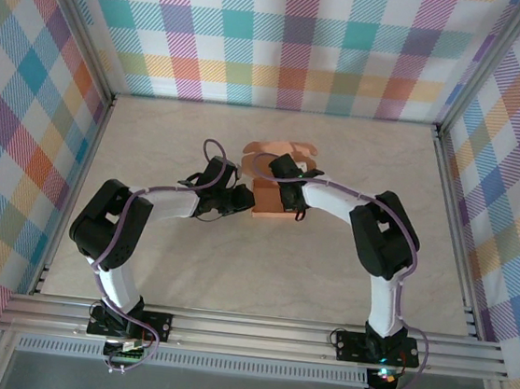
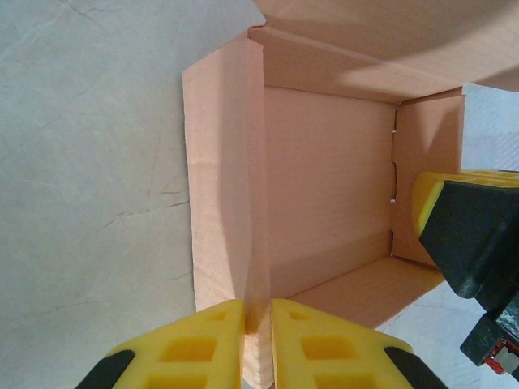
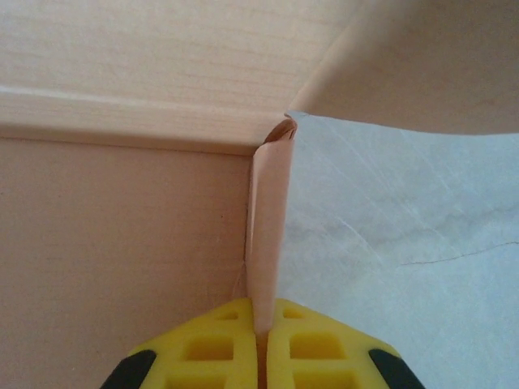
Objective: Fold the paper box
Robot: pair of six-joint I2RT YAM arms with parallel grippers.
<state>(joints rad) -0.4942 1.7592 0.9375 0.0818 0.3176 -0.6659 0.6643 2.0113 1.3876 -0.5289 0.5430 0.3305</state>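
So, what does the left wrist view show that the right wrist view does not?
Only the left wrist view: the whole open inside of the salmon-orange thin card box, the left gripper shut on one wall, the right gripper at the opposite wall. Only the right wrist view: a close look at a curled wall corner. Both: yellow fingers pinching a thin card wall, over the pale table.

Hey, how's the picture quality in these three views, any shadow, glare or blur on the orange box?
Top external: evenly lit and sharp, no glare on the paper box. Left wrist: shadow along the box's inner walls, a bright patch on the upper one; the left gripper looks slightly soft. Right wrist: the right gripper is fairly sharp up close.
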